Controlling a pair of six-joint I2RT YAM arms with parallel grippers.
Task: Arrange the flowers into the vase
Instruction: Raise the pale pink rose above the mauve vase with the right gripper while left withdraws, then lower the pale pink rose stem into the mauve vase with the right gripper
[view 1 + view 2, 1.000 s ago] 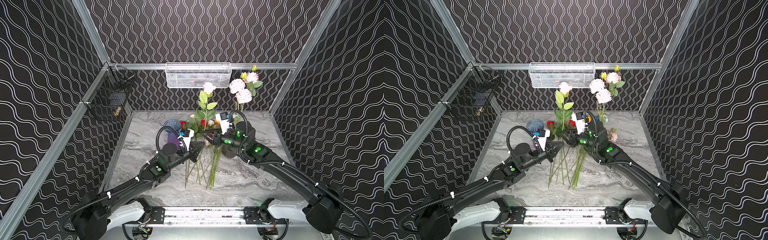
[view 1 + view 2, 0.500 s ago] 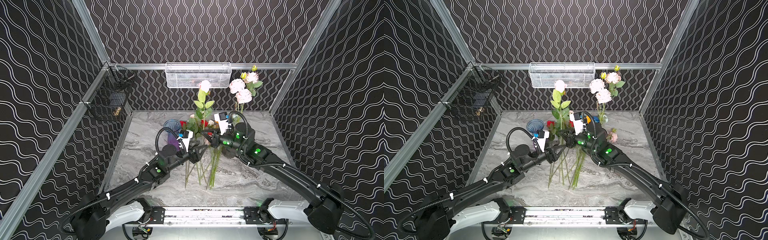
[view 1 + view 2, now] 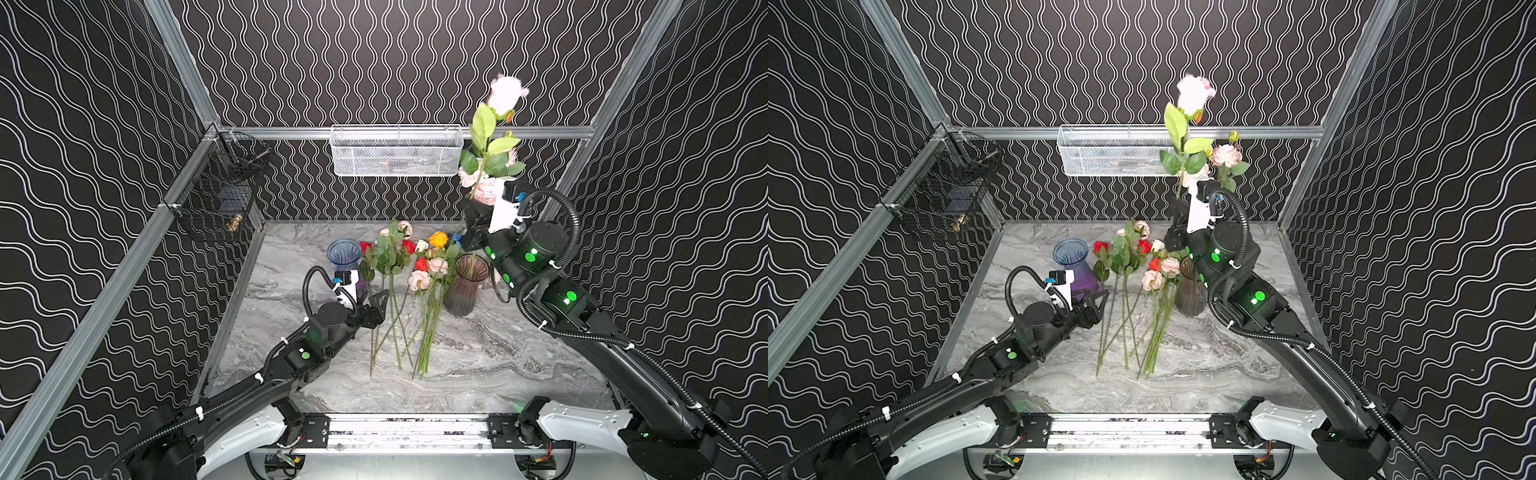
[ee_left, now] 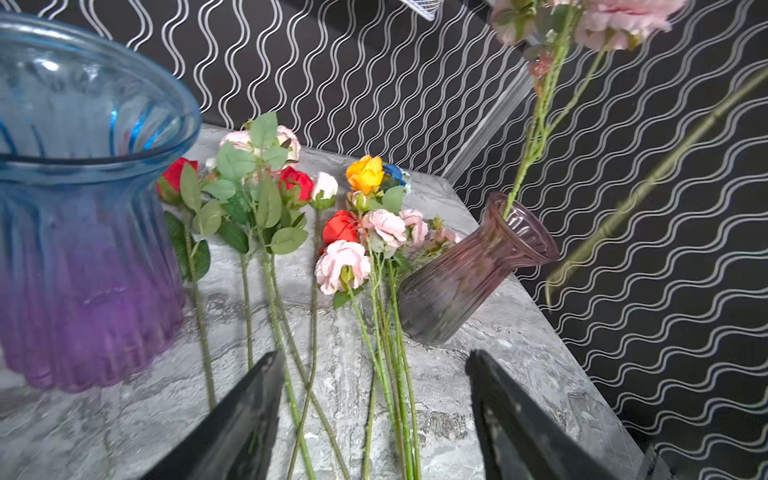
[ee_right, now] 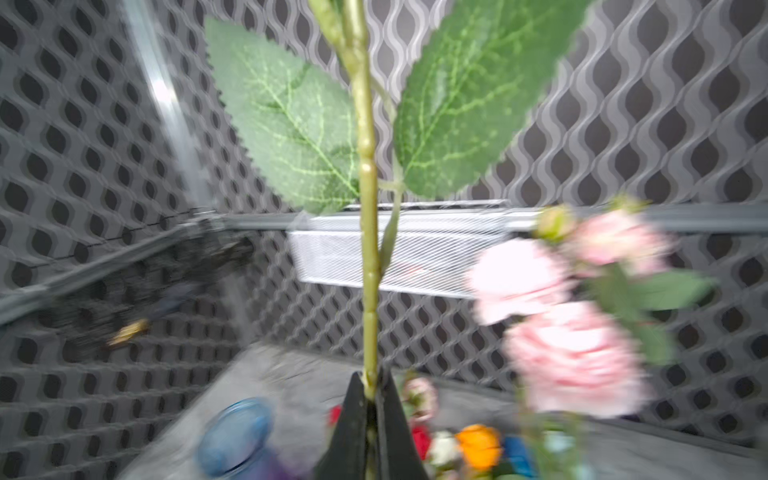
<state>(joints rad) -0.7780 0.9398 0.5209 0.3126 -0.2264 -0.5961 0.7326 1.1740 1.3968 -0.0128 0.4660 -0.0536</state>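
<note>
Right wrist view shows the right gripper (image 5: 368, 386) pinched tight on the green stem of one pale pink rose (image 3: 505, 93). The rose is held upright, its bloom high above the far right corner of the table (image 3: 498, 353). It is raised higher than the mouth of the mauve vase (image 3: 467, 286); whether it is directly over it cannot be told.

Two vases stand on the table. The mauve vase is right of the middle and holds one pink spray (image 3: 1225, 156) with three blooms and two buds. The blue vase (image 3: 344, 253) is left of the middle, toward the far edge.

Between the vases lie the loose flowers (image 4: 340, 232), blooms toward the far edge and stems toward the near edge. They include three red blooms, one orange-yellow, one blue, one white bud and several pale pink. The stems overlap too much to count.

The left gripper (image 4: 374, 357) has its fingers spread wide and empty, above those stems, just beside the blue vase.

Two baskets hang on the walls: a white basket (image 3: 395, 151) and a black basket (image 3: 216, 199).
</note>
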